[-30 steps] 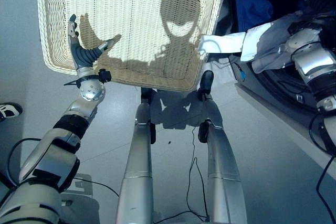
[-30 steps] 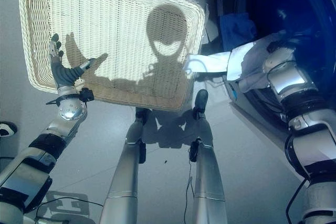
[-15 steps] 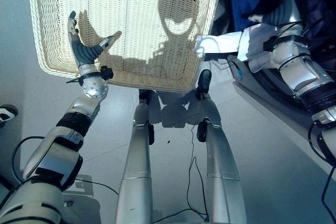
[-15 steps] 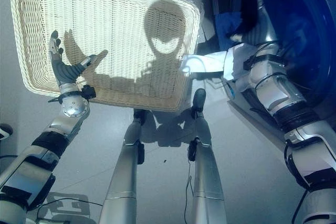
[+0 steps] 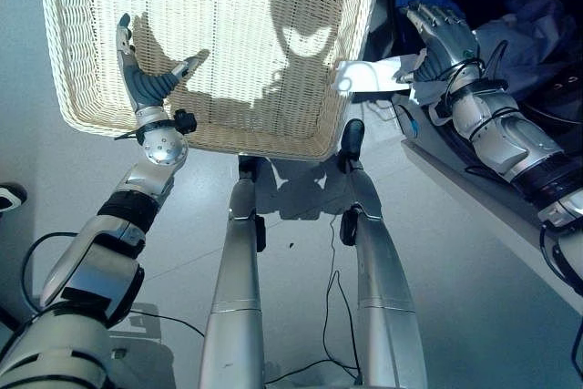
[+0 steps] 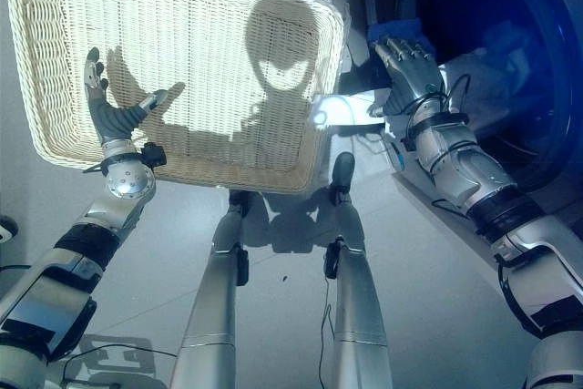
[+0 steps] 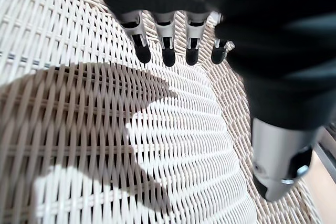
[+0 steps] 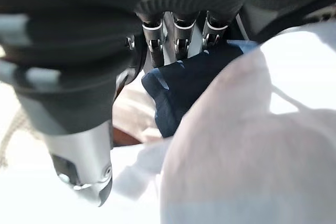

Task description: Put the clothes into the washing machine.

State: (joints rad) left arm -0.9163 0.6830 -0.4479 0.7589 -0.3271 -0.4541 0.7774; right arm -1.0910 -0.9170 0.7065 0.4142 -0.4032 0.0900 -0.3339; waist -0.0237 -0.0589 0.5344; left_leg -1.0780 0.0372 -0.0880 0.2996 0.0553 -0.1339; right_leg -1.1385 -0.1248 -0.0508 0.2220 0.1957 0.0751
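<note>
**Right hand is open at the drum mouth; a white sleeve hangs outside**

Grey floor runs under everything, with the wicker basket (image 5: 209,43) lying on it ahead of the robot and the washing machine (image 6: 510,61) standing open to the right of it. Nothing lies on the basket's woven bottom.

A second ago the right hand was buried under white cloth at the door opening, and half a second ago the arm reached deep into the dark drum. Now the right hand (image 5: 442,38) has drawn back to the edge of the opening with its fingers spread and straight, holding nothing. Its own wrist view agrees: the fingertips (image 8: 178,45) point at a blue garment (image 8: 181,90) without closing on it, and the white garment (image 8: 247,145) lies loose just beside the palm.

Most of the white garment (image 6: 469,66) now sits inside the drum, next to the blue one (image 6: 401,29) at the rim. One white sleeve (image 5: 369,76) trails out over the door sill toward the basket's corner.

The left hand (image 5: 146,75) hovers above the basket as it did before, fingers open and empty; in its wrist view the fingertips (image 7: 168,53) hang over bare weave.

My judgement: the load is nearly in, but the hanging sleeve could catch in the door, so it probably needs a push inside before the task counts as finished.
</note>
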